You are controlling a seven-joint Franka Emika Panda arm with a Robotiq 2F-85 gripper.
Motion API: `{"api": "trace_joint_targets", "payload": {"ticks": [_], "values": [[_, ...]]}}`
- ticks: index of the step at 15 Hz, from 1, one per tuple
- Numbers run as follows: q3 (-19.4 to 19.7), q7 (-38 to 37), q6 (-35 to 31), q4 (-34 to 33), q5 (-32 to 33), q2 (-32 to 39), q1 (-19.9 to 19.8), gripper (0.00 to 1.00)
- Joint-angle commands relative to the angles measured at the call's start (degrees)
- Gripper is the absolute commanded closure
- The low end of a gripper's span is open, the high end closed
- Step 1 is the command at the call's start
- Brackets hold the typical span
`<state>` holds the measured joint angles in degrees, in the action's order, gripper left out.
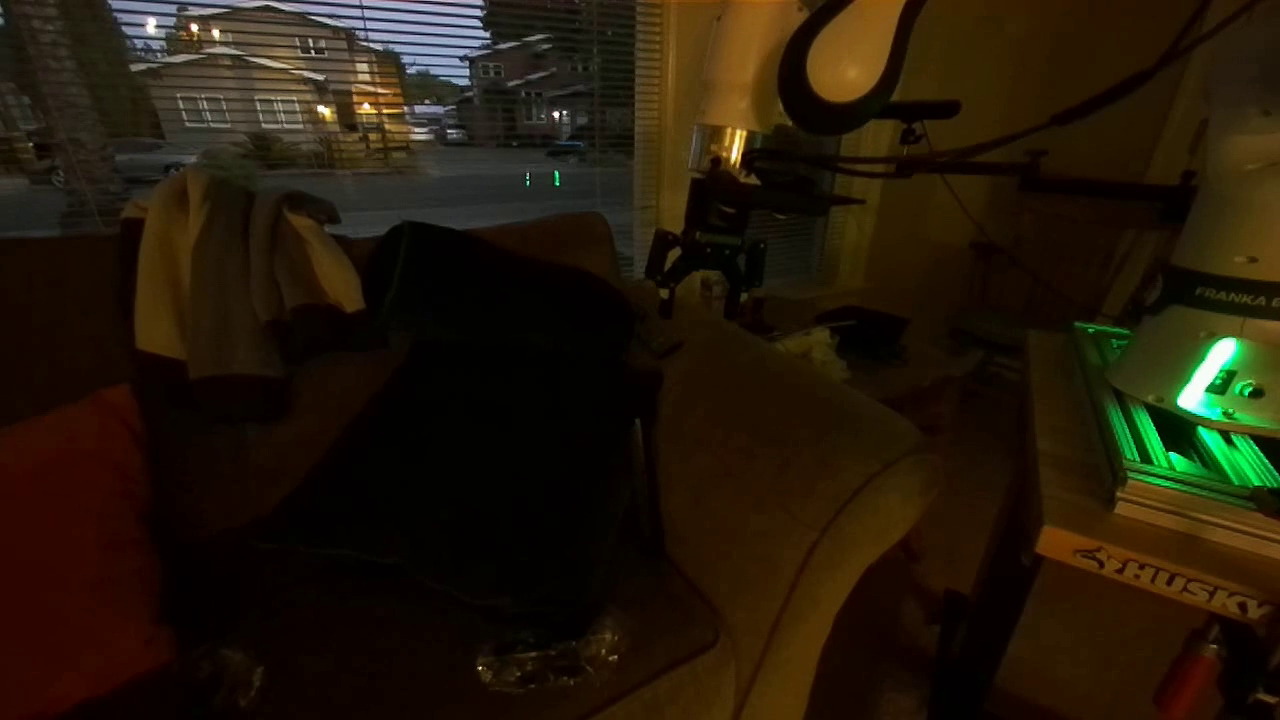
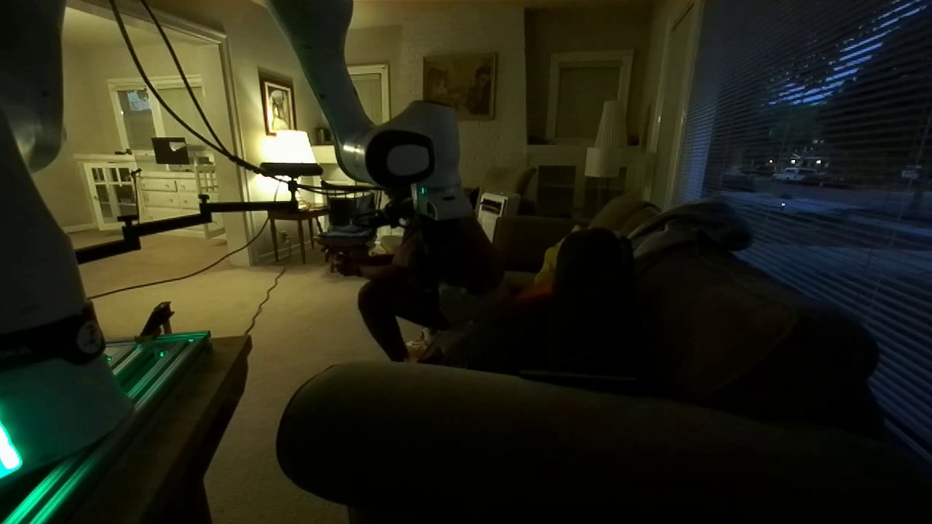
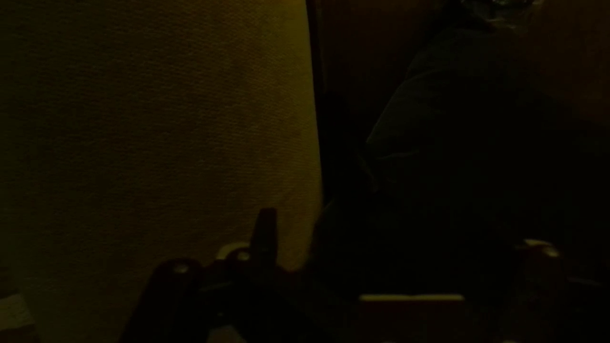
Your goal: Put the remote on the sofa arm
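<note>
The sofa arm point(image 1: 800, 430) is pale, padded and rounded at its front. It also shows in an exterior view point(image 2: 466, 437) and at the left of the wrist view point(image 3: 190, 143). My gripper point(image 1: 703, 300) hangs fingers down above the rear of the sofa arm, beside the dark pillow. Its fingers are spread wide, also in the wrist view point(image 3: 402, 238), with nothing visible between them. I cannot make out the remote in any view; the scene is very dark. A thin dark edge point(image 2: 579, 376) shows along the arm's inner side, but I cannot tell what it is.
A large dark pillow point(image 1: 480, 470) leans beside the sofa arm. A red pillow point(image 1: 70, 550), a draped blanket point(image 1: 220, 290) and clear plastic point(image 1: 550, 662) are on the sofa. A wooden workbench point(image 1: 1070, 500) bears the robot base. A person point(image 2: 389, 302) crouches before the sofa.
</note>
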<state>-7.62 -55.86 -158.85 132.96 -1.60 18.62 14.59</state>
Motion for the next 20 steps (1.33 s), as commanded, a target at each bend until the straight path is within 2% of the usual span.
{"api": "trace_joint_targets", "payload": {"ticks": [1,8,20], "values": [[1.67,-1.23,-0.45,-3.22,-3.15,4.91,0.96,0.00],[2.42,-3.25,-3.45,-8.87,-9.66,12.21,1.98,0.00],[4.87,-8.28,-1.75,-17.61,-9.57,22.50,4.67,0.00]]}}
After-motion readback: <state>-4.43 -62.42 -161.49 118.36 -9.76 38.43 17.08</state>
